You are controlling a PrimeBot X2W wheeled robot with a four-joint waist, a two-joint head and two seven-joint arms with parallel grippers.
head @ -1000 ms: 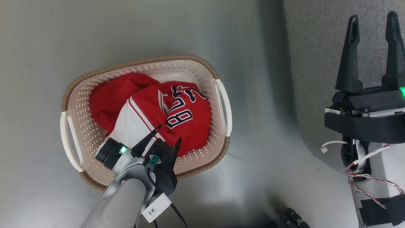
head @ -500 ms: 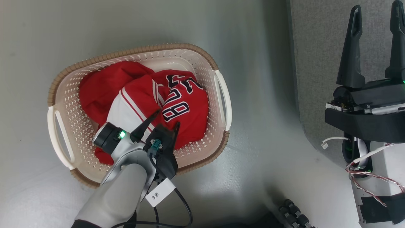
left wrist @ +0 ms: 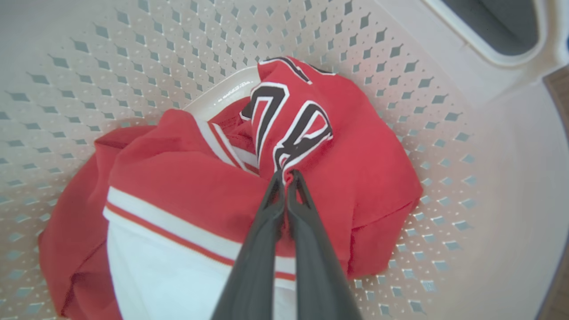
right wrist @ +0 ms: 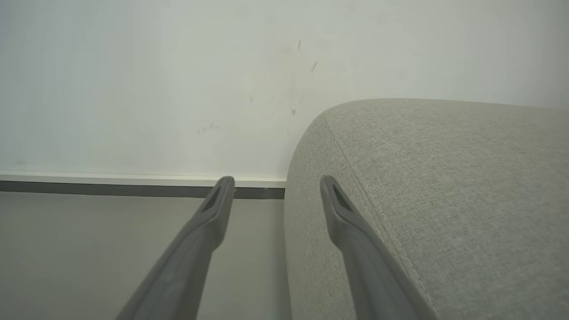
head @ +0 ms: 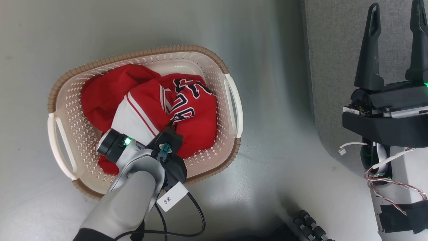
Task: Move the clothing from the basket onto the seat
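Down inside the cream-white perforated plastic basket [head: 133, 55], the left gripper [left wrist: 284, 175] has its fingers pinched nearly shut on a fold of the bright red, white-trimmed soft sports clothing [left wrist: 378, 178]. All of the pile is in the basket. The grey fabric sofa seat [head: 334, 67] lies at 3 o'clock, well apart. Left arm is nearer and angled steeply down. The right gripper [head: 396, 4] is spread wide and empty, by the seat.

The floor [head: 167, 26] is smooth, pale grey-green, with a soft sheen. A plain off-white wall [right wrist: 178, 66] meets it at a white skirting board [right wrist: 111, 179] with a dark strip beneath. The grey fabric seat [right wrist: 444, 200] stands by that wall.
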